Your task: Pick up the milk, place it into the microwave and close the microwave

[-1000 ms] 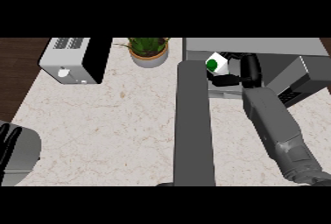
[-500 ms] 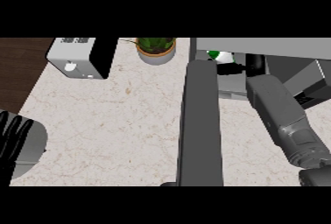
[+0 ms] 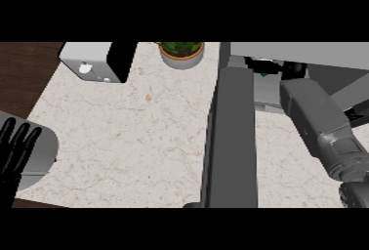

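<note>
Step in hand: placing. My right forearm runs up beside the open microwave door and into the microwave at top right.

Milk: only a sliver of green and white shows, at the cavity mouth just under the microwave's top edge. My right hand is just beside it and mostly hidden. Can't tell whether it grips the carton or has let go, or whether the carton sits on the cavity floor.

Left hand: resting at the lower left edge, fingers straight, holding nothing.

Next, as I read it: get the carton standing inside, release, pull the arm straight back out of the opening, then swing the door shut. The door stands wide open alongside my forearm, so the arm has to be out first.

Surroundings: pale marbled bench. Toaster at the far left corner, potted plant at the back edge, both well apart from the work. Dark wood beyond the bench's left side.
</note>
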